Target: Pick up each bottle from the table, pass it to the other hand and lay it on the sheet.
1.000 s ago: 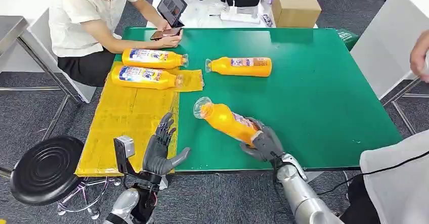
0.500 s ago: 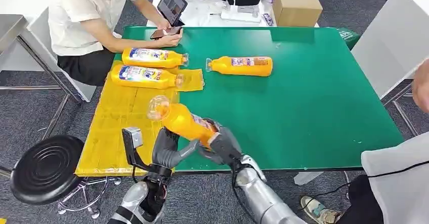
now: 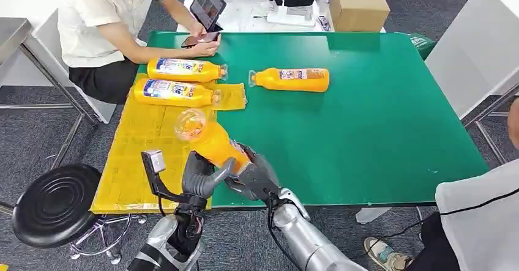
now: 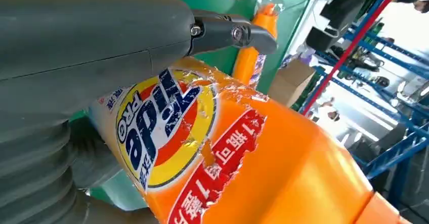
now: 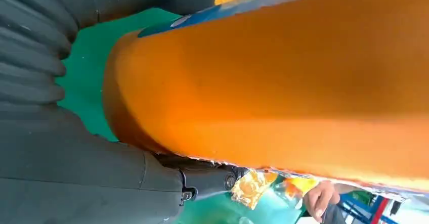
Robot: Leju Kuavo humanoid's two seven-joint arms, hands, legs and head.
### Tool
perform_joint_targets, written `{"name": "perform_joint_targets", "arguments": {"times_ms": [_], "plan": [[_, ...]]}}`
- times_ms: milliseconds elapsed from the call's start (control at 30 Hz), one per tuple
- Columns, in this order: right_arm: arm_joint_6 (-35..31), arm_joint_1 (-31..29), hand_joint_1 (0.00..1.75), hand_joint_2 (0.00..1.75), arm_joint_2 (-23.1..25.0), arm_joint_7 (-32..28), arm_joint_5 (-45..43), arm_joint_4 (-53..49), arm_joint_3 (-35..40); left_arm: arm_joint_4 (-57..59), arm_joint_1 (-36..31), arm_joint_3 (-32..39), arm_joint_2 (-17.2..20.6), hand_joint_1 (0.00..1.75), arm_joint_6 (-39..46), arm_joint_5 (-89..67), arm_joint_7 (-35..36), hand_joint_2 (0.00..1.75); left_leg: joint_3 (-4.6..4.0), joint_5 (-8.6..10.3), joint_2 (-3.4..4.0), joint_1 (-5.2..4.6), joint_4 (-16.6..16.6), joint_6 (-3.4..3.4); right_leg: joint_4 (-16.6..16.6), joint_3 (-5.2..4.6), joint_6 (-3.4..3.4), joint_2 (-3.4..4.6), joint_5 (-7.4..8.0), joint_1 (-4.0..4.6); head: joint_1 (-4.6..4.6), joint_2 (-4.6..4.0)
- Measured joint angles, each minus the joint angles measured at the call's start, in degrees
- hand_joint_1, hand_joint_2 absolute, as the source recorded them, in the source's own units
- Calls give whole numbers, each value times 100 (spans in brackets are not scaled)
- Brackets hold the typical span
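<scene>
- Head view catches the handover mid-way: the right hand [image 3: 254, 178] grips the lower body of an orange bottle [image 3: 211, 142], tilted with its clear cap up over the right side of the yellow sheet [image 3: 144, 152], while the left hand [image 3: 199, 176] comes up against the same bottle from the other side.
- Left wrist view has the left hand's thumb lying along the label and a dark finger [image 4: 230, 32] across the bottle — the hand is only starting to close round it, and how firm any hold is cannot be told.
- Main risk, as a judgement: if the right hand lets go before the left has closed properly, the bottle could slip and drop onto the sheet or off the near edge of the green surface [image 3: 379, 130].
- Both hands are low on the body, so the bottle is top-heavy in the grip — it may pivot once one hand releases.
- Its torn, glossy label [image 4: 167, 128] could make the plastic slide under the fingers.
- Two bottles [image 3: 177, 81] already lie at the far end of the sheet; a careless lay-down might roll the new one into them or off the sheet.
- One more bottle [image 3: 291, 79] waits on the bare surface, well apart.
</scene>
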Motion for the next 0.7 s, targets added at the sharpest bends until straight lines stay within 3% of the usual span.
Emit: {"name": "perform_joint_targets", "arguments": {"times_ms": [33,300,367,400,433,700], "plan": [[2,-12,175,175,0,0,-2,17,17,0,0,6,0,175,0,0,-11,175,0,0,0,0,0,0,0,0,0,0,0,0,-4,0],[11,-45,175,175,0,-42,37,111,168,-2,-1,44,0,175,0,61,-74,175,-3,0,0,-1,0,0,0,-1,0,0,0,-1,-2,0],[11,-52,136,175,0,-55,79,127,217,-2,-1,68,0,175,-2,83,-85,175,-3,0,0,-1,0,0,0,-2,0,0,0,-1,-4,0],[11,-56,7,175,0,-57,81,136,238,-2,0,79,0,175,-4,96,-85,175,-2,0,0,-1,0,0,0,-2,0,0,0,-1,-4,0],[11,-61,0,175,0,-57,68,144,262,-2,0,92,0,175,-4,96,-88,175,-2,0,0,-1,0,0,0,-2,0,0,0,-1,-4,0],[-180,-5,0,175,-2,-115,58,166,472,-2,-11,144,15,175,283,-222,-227,175,-3,0,0,-1,0,0,0,-4,0,0,0,-1,-2,0]]}}
